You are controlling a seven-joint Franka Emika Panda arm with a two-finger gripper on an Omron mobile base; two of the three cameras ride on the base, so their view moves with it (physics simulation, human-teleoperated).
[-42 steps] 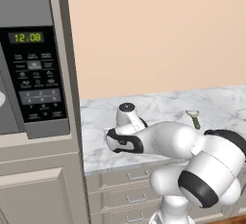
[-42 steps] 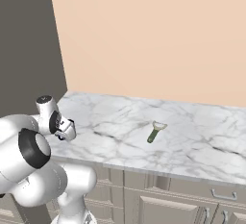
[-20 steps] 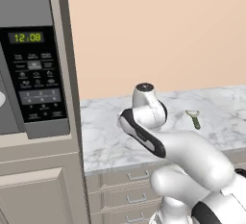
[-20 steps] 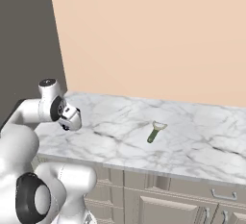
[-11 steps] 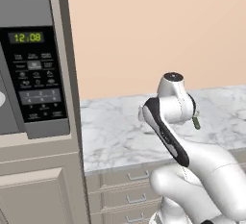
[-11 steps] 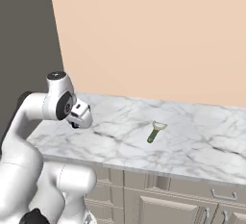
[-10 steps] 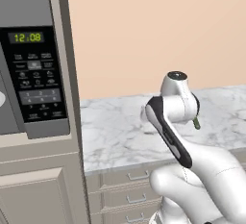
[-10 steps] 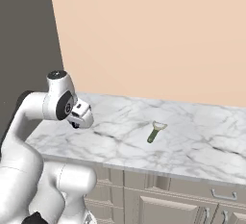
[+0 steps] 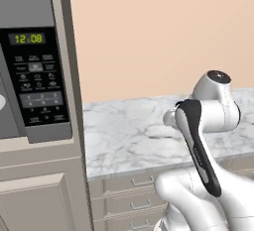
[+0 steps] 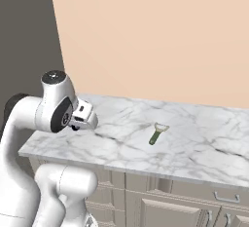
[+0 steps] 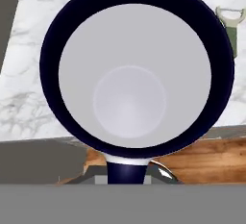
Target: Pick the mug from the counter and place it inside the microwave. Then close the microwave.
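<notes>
The mug (image 11: 134, 74) sits close in front of the hand camera. I look straight into its pale inside, ringed by the dark rim, with the dark blue handle (image 11: 126, 170) at the bottom. It hangs above the white marble counter (image 11: 19, 83) near the front edge, so my gripper (image 10: 78, 125) is shut on it; its fingers are hidden. In the left base view, the microwave (image 9: 37, 76) shows its button panel and green clock. My arm (image 9: 208, 126) rises over the counter (image 9: 129, 131) to its right.
A green-handled peeler (image 10: 156, 133) lies on the marble counter (image 10: 194, 143) right of my hand, also seen as the peeler (image 11: 231, 23) past the mug's rim. Beige drawers (image 9: 134, 205) run below. A dark tall panel (image 10: 24, 50) stands at the left. Wooden floor (image 11: 202, 160) shows below the counter edge.
My arm has swung to the right along the counter and risen, away from the microwave side, carrying the mug. The peeler and the base views have not moved.
</notes>
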